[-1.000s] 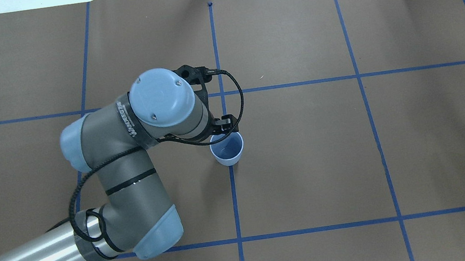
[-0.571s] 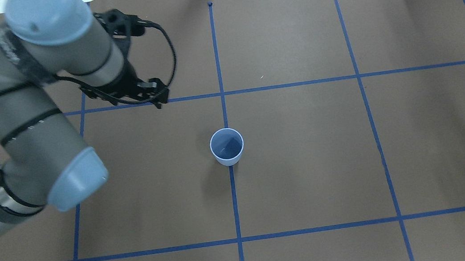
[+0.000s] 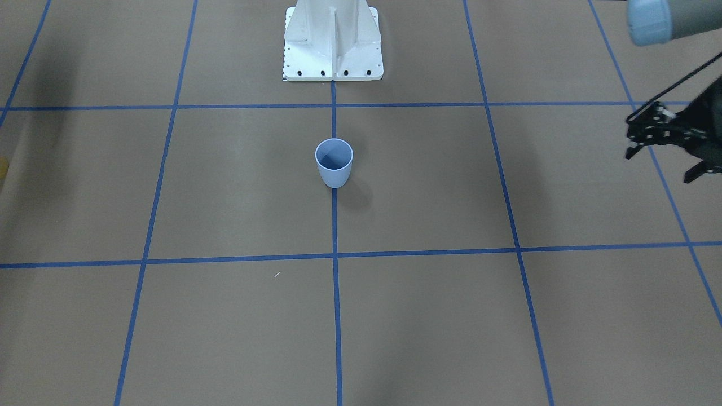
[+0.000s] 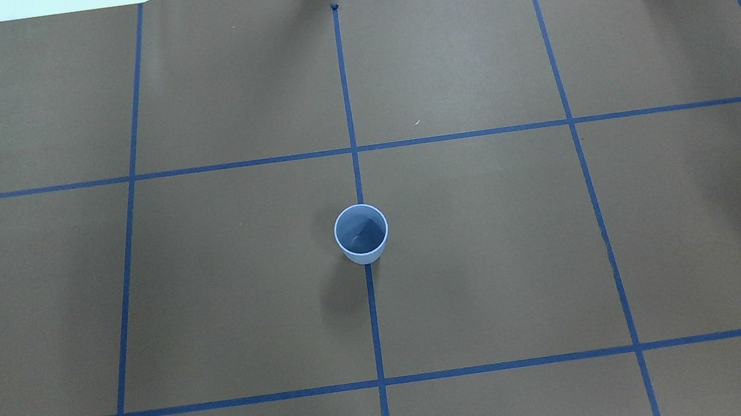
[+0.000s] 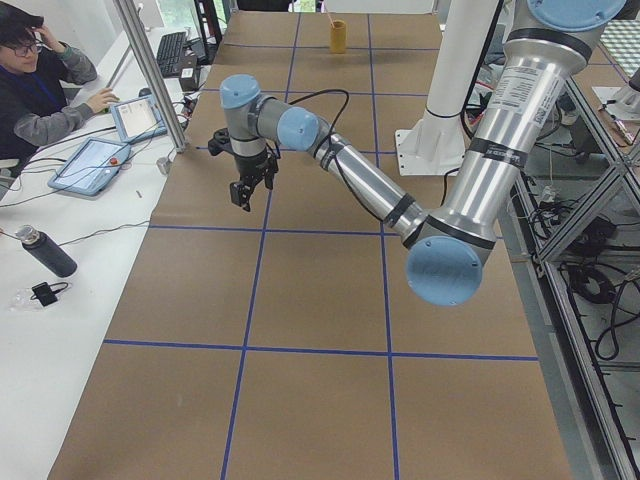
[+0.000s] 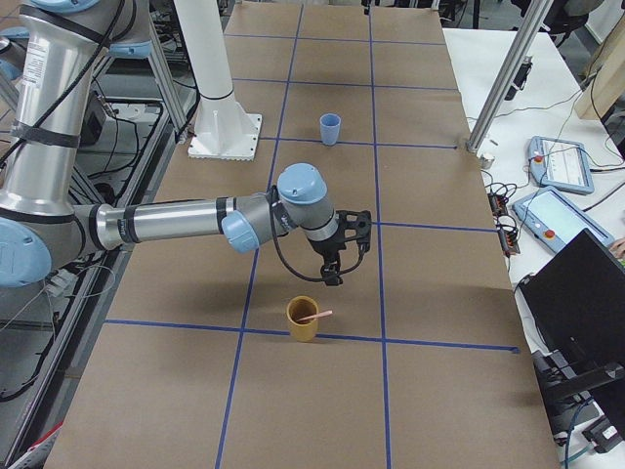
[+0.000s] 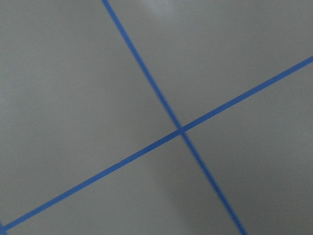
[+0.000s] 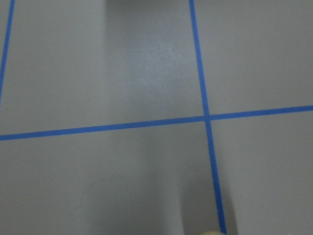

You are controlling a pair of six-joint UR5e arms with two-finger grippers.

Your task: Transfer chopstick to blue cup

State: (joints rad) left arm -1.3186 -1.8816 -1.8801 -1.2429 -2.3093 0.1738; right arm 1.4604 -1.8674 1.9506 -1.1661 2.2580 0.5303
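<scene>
The chopstick [image 6: 317, 315] leans in the yellow cup [image 6: 302, 324] at the table's right end, just beside the right gripper [image 6: 332, 276]; I cannot tell how wide it is. The left gripper [image 3: 659, 166], seemingly spread and empty, is far away.

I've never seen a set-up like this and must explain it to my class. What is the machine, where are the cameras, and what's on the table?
A robot with two arms, each ending in a claw. Two cameras look down on the table, two look along it from its ends, and two wrist cameras show only blue-taped paper. A blue cup stands mid-table; an orange cup holds a pink chopstick. The right claw hovers by that cup; the left claw hangs over paper. Neither holds anything.
</scene>
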